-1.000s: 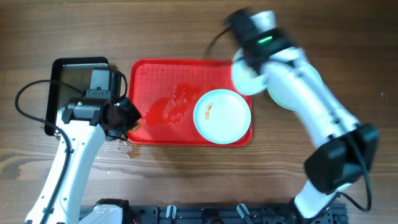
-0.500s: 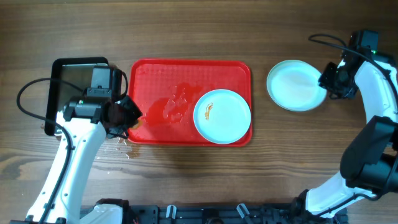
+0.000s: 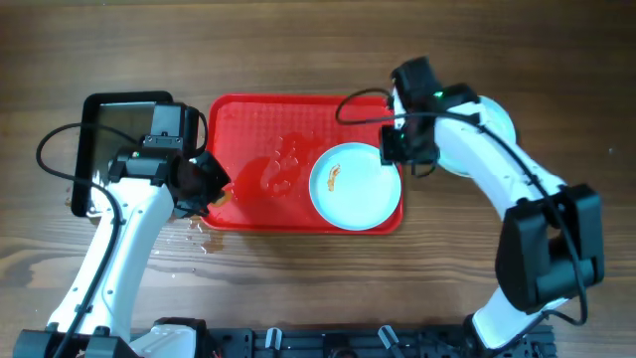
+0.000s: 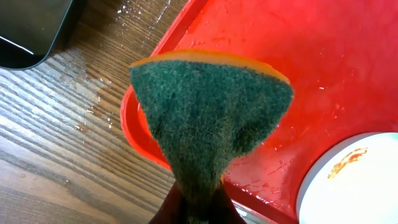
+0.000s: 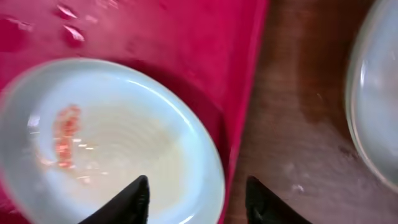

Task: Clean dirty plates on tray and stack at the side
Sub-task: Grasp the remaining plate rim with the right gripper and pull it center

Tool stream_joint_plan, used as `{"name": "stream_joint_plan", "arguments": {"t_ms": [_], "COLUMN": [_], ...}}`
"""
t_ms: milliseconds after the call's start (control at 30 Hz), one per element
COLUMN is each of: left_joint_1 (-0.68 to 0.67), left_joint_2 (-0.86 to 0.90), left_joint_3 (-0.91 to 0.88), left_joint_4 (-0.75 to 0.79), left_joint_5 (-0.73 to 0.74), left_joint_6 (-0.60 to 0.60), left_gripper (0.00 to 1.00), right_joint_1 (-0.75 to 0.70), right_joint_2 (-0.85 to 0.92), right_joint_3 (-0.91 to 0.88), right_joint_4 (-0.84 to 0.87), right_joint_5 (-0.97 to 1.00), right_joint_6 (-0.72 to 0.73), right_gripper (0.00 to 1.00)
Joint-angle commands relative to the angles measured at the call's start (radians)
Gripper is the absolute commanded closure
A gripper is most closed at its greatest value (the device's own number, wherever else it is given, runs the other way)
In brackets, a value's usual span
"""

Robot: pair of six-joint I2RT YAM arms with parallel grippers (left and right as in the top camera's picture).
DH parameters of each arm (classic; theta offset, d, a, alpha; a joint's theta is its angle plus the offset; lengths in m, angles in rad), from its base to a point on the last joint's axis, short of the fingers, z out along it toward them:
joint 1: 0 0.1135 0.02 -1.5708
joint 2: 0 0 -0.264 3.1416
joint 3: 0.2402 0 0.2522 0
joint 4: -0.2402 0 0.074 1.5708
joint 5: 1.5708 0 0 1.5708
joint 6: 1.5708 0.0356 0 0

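Observation:
The red tray (image 3: 248, 119) lies mid-table and holds one pale plate (image 3: 348, 194) with an orange-brown smear at its right end. The same plate (image 5: 124, 143) and tray (image 5: 205, 37) show in the right wrist view. My right gripper (image 3: 397, 149) is open above the plate's upper right rim; its fingers (image 5: 199, 193) straddle the plate's edge and the tray's rim. Another plate (image 3: 497, 124) lies on the table right of the tray, mostly hidden by my right arm; its edge shows in the right wrist view (image 5: 376, 99). My left gripper (image 3: 204, 184) is shut on a green-and-orange sponge (image 4: 211, 118) over the tray's lower left corner (image 4: 134, 124).
A glossy black tray (image 3: 109, 119) stands at the left, its corner in the left wrist view (image 4: 31, 31). Water drops lie on the wood below the red tray's left corner (image 3: 194, 239). The red tray's middle is wet.
My right arm has swung from the far right, by the plate on the table, back to the tray's right end over the smeared plate. The left arm has hardly moved.

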Motion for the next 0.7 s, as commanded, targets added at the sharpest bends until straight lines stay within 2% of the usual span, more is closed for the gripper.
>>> {"name": "stream_joint_plan", "arguments": {"t_ms": [0, 200, 367, 500, 667], "left_joint_1": [-0.003, -0.003, -0.003, -0.003, -0.003], "left_joint_2": [0.005, 0.005, 0.005, 0.005, 0.005], "left_joint_3": [-0.004, -0.004, -0.004, -0.004, -0.004], "left_joint_4": [-0.004, -0.004, -0.004, -0.004, -0.004], "left_joint_5": [0.012, 0.012, 0.012, 0.012, 0.012], "left_joint_6": [-0.013, -0.013, -0.013, -0.013, -0.013], "left_gripper": [0.96, 0.96, 0.96, 0.96, 0.96], "right_joint_1": [0.026, 0.025, 0.025, 0.026, 0.026], "right_joint_2": [0.023, 0.024, 0.024, 0.024, 0.026], "right_joint_3": [-0.039, -0.139, -0.150, -0.150, -0.151], "right_joint_4": [0.000, 0.023, 0.043, 0.050, 0.051], "right_joint_5": [0.077, 0.005, -0.056, -0.082, -0.111], "right_joint_6": [0.086, 0.087, 0.090, 0.134, 0.134], "right_gripper": [0.62, 0.62, 0.62, 0.73, 0.76]}}
